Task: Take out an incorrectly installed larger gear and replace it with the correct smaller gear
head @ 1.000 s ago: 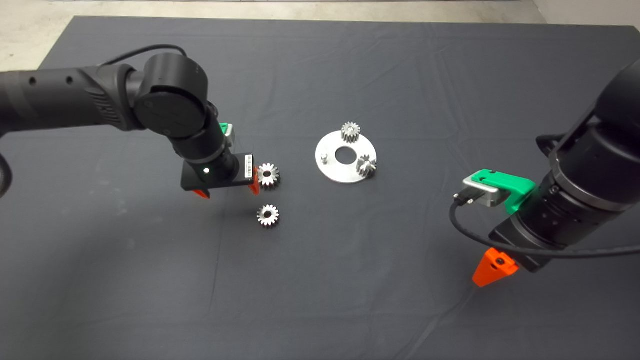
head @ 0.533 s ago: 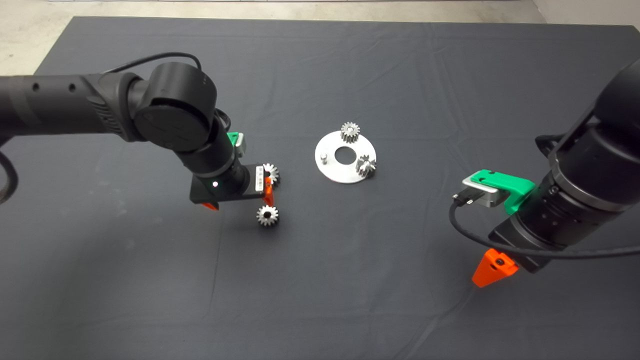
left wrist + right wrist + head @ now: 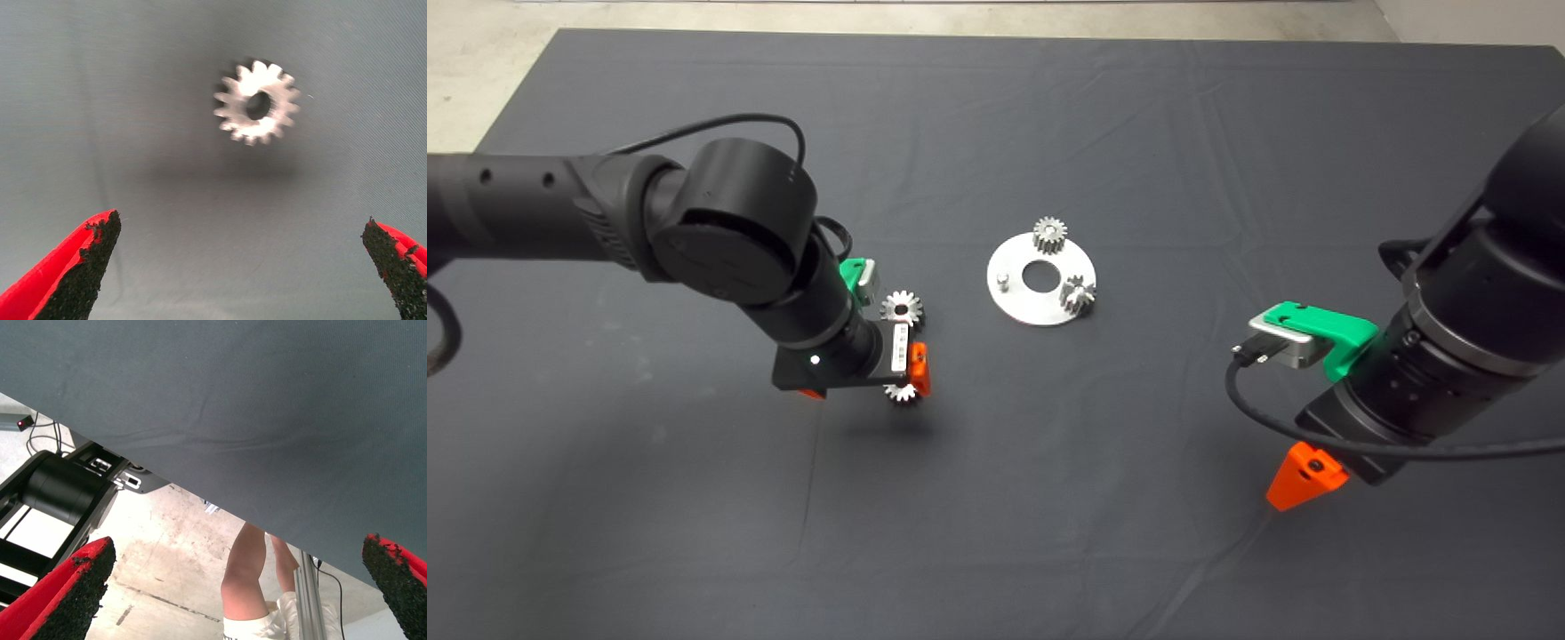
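Observation:
The smaller gear (image 3: 902, 392), bright silver with a round centre hole, lies flat on the mat. It is partly hidden in the head view under my left gripper (image 3: 867, 384). In the left wrist view the smaller gear (image 3: 257, 103) lies beyond the wide-open fingers (image 3: 87, 263), untouched. The larger gear (image 3: 903, 308), darker at its bore, lies loose on the mat just behind the left gripper. A round silver plate (image 3: 1040, 307) at mid-mat carries two mounted gears (image 3: 1050, 235) (image 3: 1079, 293) and a bare peg (image 3: 1003, 283). My right gripper (image 3: 1303, 480) is parked at the right, open and empty.
The right wrist view looks past the mat's edge (image 3: 200, 490) to a concrete floor, a black machine base (image 3: 63, 490) and a person's legs (image 3: 250, 577). Bare floor borders the mat at the far left corner (image 3: 480, 62).
My left gripper moved toward the mat's near side, from beside the larger gear to over the smaller gear. The gears, plate and right arm stayed put.

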